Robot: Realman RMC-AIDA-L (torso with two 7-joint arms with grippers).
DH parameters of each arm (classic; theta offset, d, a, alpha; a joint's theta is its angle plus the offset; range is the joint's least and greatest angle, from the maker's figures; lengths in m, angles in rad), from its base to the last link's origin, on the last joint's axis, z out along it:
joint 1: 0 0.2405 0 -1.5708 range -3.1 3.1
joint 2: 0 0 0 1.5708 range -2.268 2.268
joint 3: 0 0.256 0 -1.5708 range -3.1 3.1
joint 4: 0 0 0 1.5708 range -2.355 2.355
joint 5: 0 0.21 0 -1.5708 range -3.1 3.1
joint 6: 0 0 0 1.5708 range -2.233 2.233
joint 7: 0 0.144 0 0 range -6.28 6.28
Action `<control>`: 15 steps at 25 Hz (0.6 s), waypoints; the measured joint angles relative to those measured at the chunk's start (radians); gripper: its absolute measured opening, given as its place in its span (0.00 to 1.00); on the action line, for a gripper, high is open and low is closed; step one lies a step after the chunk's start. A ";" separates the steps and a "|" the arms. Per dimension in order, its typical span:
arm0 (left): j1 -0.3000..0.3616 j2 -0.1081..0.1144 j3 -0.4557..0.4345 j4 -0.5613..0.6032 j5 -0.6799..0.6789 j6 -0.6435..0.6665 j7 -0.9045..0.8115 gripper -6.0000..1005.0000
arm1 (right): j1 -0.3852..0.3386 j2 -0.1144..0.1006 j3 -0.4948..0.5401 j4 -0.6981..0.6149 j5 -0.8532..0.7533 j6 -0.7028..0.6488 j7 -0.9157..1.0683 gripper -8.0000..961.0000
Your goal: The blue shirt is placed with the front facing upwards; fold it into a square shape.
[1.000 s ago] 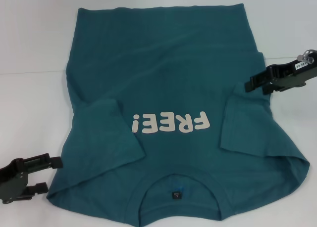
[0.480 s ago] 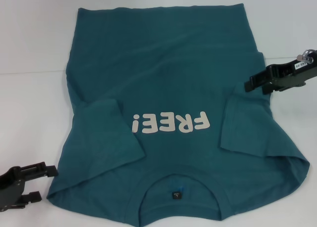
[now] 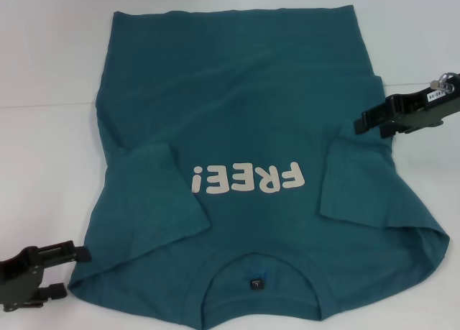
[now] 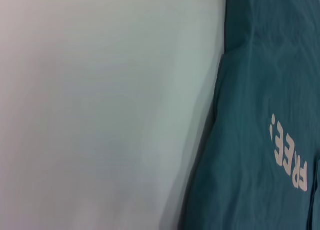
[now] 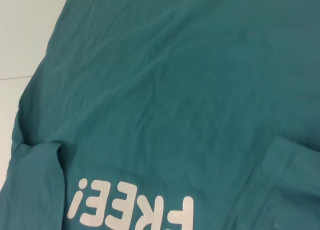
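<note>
Shirt [image 3: 237,129] flat on table [image 3: 43,165], both sleeves folded in. Left gripper [image 3: 75,272] at 8 o'clock, jaws open, empty. Right gripper [image 3: 361,123] at 3 o'clock; jaw state unclear.

1. My left gripper [image 3: 68,272] is cut off by the head view's left edge, so only its front part shows; my left wrist view shows none of my own fingers.
2. My right gripper [image 3: 368,121] runs off the right edge of the head view, and I cannot tell whether it is parted or closed.
3. The blue shirt [image 3: 237,129] is cut off by the bottom edge at its collar [image 3: 259,262].
4. The small dark tag [image 3: 254,283] inside the collar is too small to read.
5. Both sleeves are folded inward, hiding the cloth beneath.
6. In my right wrist view the white lettering [image 5: 135,210] is cut off by the edge.
</note>
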 joint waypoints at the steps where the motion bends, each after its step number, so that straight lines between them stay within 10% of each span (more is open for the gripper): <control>1: -0.001 0.000 0.002 -0.003 0.001 -0.001 0.000 0.94 | 0.000 0.000 0.000 0.000 0.000 0.000 0.000 0.66; 15: -0.037 0.003 0.043 -0.057 0.005 -0.042 0.001 0.94 | -0.002 0.000 0.011 0.000 0.000 0.002 -0.003 0.66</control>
